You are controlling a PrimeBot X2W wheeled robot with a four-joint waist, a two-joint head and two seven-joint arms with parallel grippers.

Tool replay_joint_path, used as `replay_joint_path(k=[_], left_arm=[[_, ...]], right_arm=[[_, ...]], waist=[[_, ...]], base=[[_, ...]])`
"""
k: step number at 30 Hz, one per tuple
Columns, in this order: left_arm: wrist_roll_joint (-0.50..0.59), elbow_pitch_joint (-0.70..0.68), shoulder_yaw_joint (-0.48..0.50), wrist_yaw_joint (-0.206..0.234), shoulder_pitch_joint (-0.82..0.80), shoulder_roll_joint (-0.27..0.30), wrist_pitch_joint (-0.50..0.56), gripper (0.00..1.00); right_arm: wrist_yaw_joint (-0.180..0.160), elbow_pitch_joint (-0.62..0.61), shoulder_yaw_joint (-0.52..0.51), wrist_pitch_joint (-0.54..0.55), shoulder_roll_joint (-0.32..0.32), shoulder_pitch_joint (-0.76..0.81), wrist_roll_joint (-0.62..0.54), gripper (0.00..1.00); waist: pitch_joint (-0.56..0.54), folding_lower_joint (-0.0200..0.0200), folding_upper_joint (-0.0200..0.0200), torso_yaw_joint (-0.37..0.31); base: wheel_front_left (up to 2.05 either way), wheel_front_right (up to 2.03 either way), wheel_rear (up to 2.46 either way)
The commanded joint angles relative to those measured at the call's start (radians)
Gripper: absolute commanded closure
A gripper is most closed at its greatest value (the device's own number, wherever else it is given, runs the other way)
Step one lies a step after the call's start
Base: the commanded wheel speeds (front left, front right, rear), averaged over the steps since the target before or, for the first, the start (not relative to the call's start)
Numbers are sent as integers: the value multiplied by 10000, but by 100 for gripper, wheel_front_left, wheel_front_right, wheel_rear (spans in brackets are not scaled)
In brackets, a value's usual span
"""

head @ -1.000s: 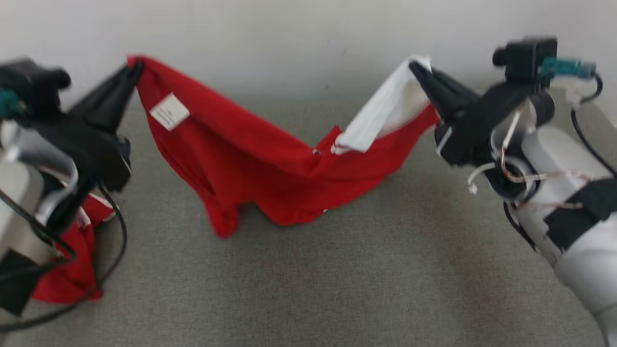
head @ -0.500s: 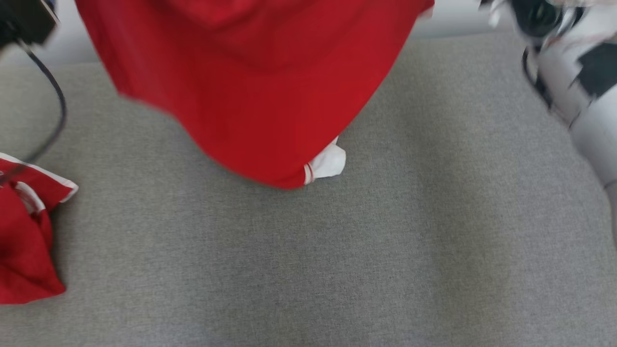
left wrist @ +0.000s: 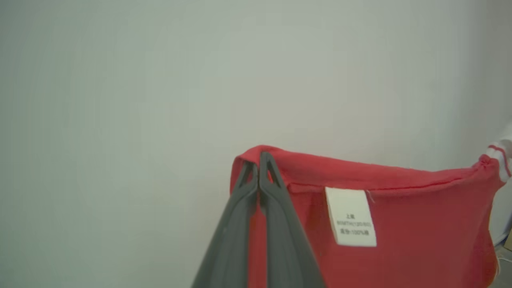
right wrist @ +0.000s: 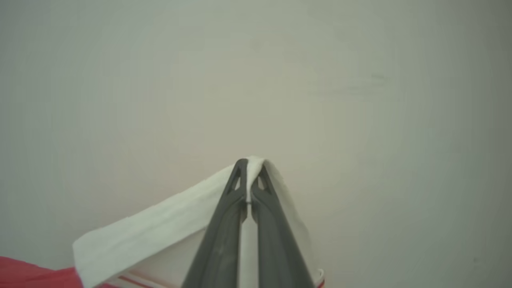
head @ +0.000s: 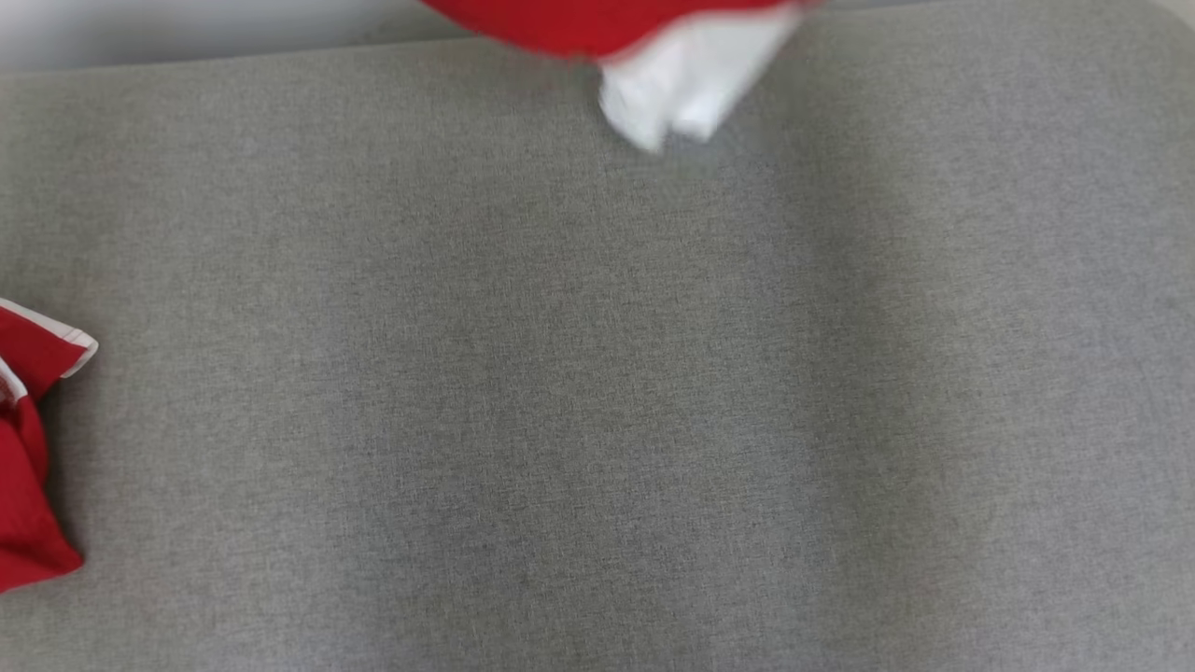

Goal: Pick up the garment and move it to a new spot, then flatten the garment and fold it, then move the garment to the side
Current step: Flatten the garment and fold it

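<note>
Left gripper: fingers pressed together, pinching the top hem of the red garment. From the tips the cloth runs to 3 o'clock, with the white care label at about 4 o'clock. Right gripper: also pressed together, nipping the garment's white panel, which trails to 8 o'clock with a sliver of red below it.

In the head view the garment hangs in the air. Its lowest red edge and white flap sit at 12 o'clock, and I can't tell whether they clear the grey cushion. A second red cloth lies bunched at 9 o'clock, well apart.

Risks:
- Both pinches look shallow, right at the cloth edge. A fast swing or a hard pull apart could slip a corner out and drop that half.
- The right grip is on the white panel, not a matching hem point. Lay it down like that and it likely lands skewed or doubled over, so more flattening for you.
- Drift toward 9 o'clock and you could drop it onto the other cloth.

Pose, judged from the wrist views: both grippers are held high and aimed at the pale wall, with the cloth strung between them, slightly slack.
</note>
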Motion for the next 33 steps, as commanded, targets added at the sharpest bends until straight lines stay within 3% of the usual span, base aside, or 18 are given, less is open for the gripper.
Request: replay_joint_path(k=[1, 10, 18, 25, 33], left_arm=[[89, 101, 54, 25, -153, -42, -159, 100], [134, 1461, -48, 13, -1285, -752, -855, 100], [-257, 1403, -258, 8, -1633, -906, -1563, 100], [-843, 889, -732, 15, -928, -445, -1926, 100], [-1740, 307, -1197, 16, 613, 259, -2334, 100]], right_arm=[[-4, 42, 9, -64, -31, -92, -164, 100], [-4, 67, -667, -286, -275, -1063, -1784, 100], [-5, 18, -1704, -289, 233, -1381, -3408, 100], [-7, -607, -2066, -292, 309, -532, -4273, 100], [-7, -1183, -1846, -291, 673, 940, -4211, 100]], waist=[[121, -1, -3, -2], [932, -1, -3, 167], [2196, -1, -3, 282], [2505, -1, -3, 245], [2218, -1, -3, 257]], base=[[0, 0, 0], [0, 0, 0], [0, 0, 0], [0, 0, 0], [0, 0, 0]])
